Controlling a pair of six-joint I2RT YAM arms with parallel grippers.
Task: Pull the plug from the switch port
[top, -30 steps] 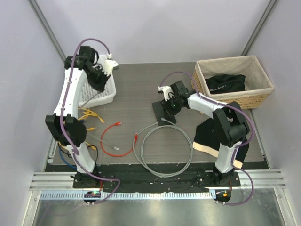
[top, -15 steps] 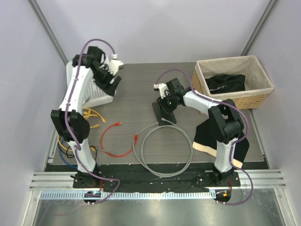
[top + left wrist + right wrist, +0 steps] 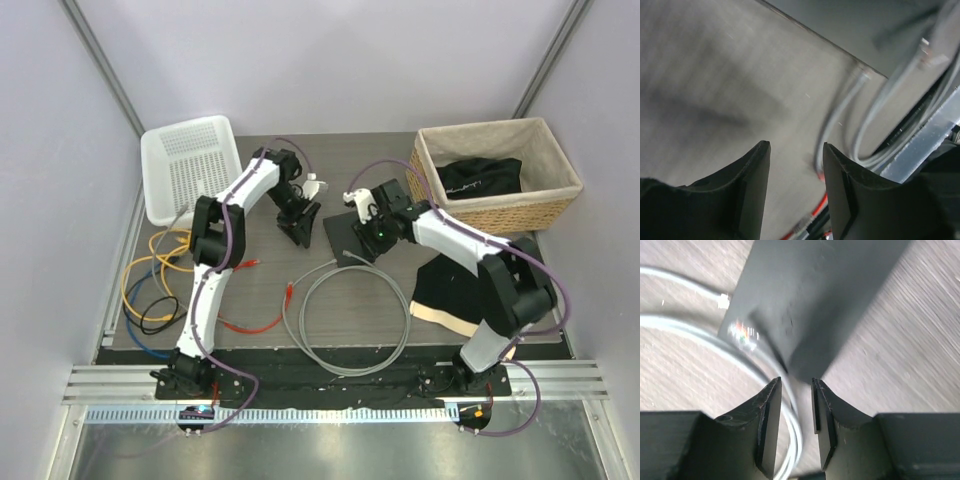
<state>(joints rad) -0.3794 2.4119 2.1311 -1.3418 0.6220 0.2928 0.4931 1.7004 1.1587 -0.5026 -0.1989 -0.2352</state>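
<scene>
The switch (image 3: 338,231) is a flat black box lying mid-table. A grey cable (image 3: 345,318) coils in front of it, and its plug (image 3: 743,335) sits at the switch's (image 3: 815,290) near edge. My right gripper (image 3: 368,240) hovers over the switch's right corner. In the right wrist view the right gripper (image 3: 795,380) is open, jaws narrowly apart with nothing between them and tips just short of that corner. My left gripper (image 3: 300,228) is just left of the switch. In the blurred left wrist view the left gripper (image 3: 796,145) is open over bare table, grey cables (image 3: 875,110) to its right.
A white basket (image 3: 190,165) stands at the back left. A wicker basket (image 3: 497,205) holding a black cloth is at the back right. A black-and-cream cloth (image 3: 450,290) lies under the right arm. Yellow, black and blue cables (image 3: 150,290) and a red cable (image 3: 250,322) lie front left.
The left arm swung from the white basket at the back left to the middle, beside the switch, and its gripper went from shut to open. The right gripper stayed at the switch.
</scene>
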